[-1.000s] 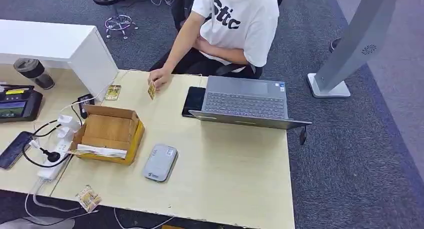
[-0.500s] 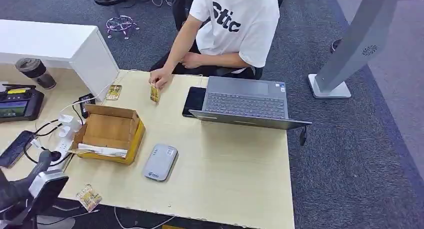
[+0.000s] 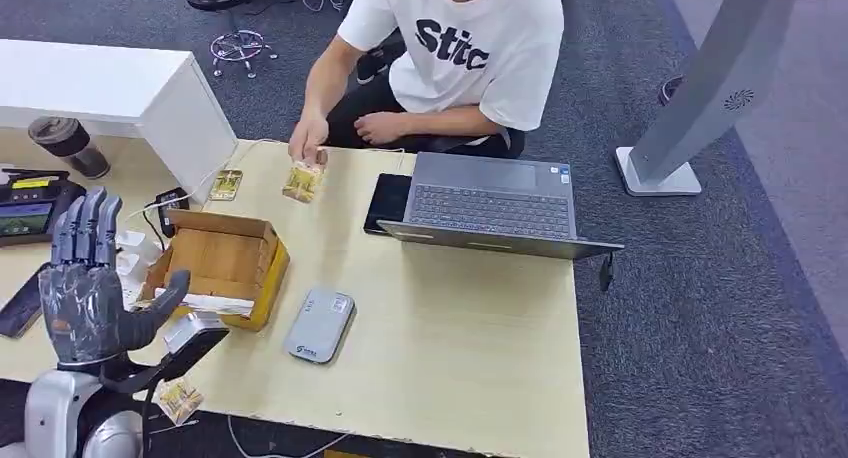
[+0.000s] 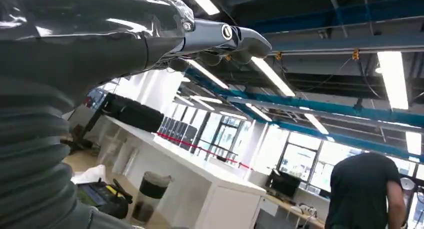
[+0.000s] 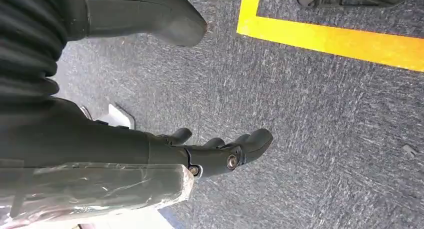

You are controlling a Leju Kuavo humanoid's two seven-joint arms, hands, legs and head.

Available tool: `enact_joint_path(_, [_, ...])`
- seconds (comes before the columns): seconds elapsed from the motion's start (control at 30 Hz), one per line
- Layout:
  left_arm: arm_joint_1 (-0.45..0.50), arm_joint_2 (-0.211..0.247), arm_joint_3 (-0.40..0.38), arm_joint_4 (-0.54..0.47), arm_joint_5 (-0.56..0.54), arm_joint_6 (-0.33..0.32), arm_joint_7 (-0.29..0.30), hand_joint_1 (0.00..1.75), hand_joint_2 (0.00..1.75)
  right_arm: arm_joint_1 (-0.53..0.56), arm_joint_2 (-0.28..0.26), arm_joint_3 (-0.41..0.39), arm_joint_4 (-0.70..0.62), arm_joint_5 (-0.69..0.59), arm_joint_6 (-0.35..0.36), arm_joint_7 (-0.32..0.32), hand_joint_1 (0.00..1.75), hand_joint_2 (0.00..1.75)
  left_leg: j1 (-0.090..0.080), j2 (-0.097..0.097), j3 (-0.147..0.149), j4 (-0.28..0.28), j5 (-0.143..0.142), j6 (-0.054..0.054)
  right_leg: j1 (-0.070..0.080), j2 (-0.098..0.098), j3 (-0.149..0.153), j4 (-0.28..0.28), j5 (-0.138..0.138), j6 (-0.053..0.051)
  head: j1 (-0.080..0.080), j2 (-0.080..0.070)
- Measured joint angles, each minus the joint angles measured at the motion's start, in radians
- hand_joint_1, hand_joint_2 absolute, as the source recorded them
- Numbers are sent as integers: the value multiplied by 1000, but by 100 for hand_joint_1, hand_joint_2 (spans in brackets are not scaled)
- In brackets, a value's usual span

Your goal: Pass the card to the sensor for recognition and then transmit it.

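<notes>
One left hand (image 3: 88, 288) is raised, fingers spread and empty, beside the counter (image 3: 450, 348). A person holds out a card (image 3: 302, 181) (far side). The right hand (image 5: 220, 151) hangs empty; next, reach and take it.

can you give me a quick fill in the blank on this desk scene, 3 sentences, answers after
1. The robot's left hand is raised with its fingers spread, holding ____.
2. The person's hand holds a card just above the ____.
3. The grey sensor lies on the table between the cardboard box and the ____.

Answers: nothing; table; laptop
</notes>
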Motion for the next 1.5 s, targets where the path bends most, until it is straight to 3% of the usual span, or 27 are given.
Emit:
enact_joint_path(0.17, [-75, 18, -43, 81, -71, -27, 43, 0, 175, -1, 0, 4, 0, 16, 0, 3, 0, 175, 0, 0, 0, 0, 1, -1, 0, 0, 1, 0, 0, 0, 0, 0])
enact_joint_path(0.43, [-197, 19, -116, 238, -95, -32, 74, 0, 175, -2, 0, 16, 2, 31, 0, 5, 0, 175, 0, 0, 0, 0, 1, -1, 0, 0, 1, 0, 1, 0, 0, 0])
enact_joint_path(0.9, [-237, 14, -160, 336, -72, 4, 70, 0, 175, -2, 0, 26, 3, 31, 0, 7, 0, 175, 0, 0, 0, 0, 1, -1, 0, 0, 0, 0, 1, 0, 0, 0])
enact_joint_path(0.93, [-237, 13, -165, 339, -64, 10, 66, 79, 175, -2, 0, 26, 3, 31, 0, 7, 0, 175, 0, 0, 0, 0, 1, -1, 0, 0, 0, 0, 1, 0, 0, 0])
enact_joint_path(0.97, [-237, 11, -167, 341, -54, 13, 63, 175, 175, -2, 0, 26, 3, 30, 0, 7, 0, 175, 0, 0, 0, 0, 1, -1, 0, 0, 0, 0, 1, 0, 0, 0])
enact_joint_path(1.5, [-240, 7, -196, 342, -28, 12, 46, 175, 175, -2, 0, 29, 4, 30, 0, 8, 0, 175, 0, 0, 0, 0, 1, -1, 0, 1, 0, 0, 1, 0, 0, 0])
